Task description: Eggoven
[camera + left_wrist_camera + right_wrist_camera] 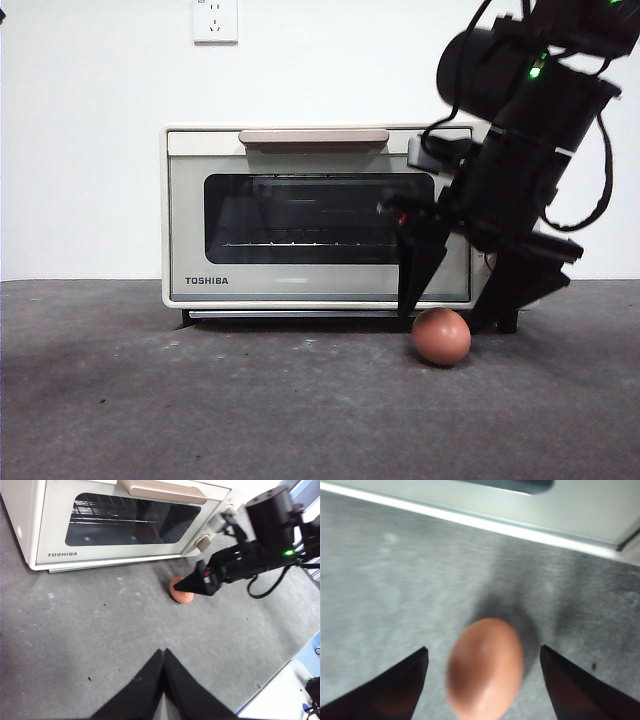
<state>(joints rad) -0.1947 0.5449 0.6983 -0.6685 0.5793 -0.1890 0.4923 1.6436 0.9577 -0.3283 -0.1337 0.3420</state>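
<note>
The reddish-brown egg [441, 337] lies on the grey table just in front of the oven's right end, also seen as egg [180, 591] and egg [486, 667]. The cream TOSHIBA oven [310, 285] stands behind it with its glass door closed. My right gripper [443, 318] comes down from the upper right and is open, one jaw on each side of the egg, close but not touching it; in the right wrist view the right gripper [483, 649] frames the egg. My left gripper [163, 652] is shut with nothing in it, well back from the egg.
The oven's beige handle [314, 135] runs along the top of the door, and its knobs [202, 543] sit at the right end behind the right arm. A wall socket [215, 20] is on the white wall. The table's edge [270, 690] shows near the left arm.
</note>
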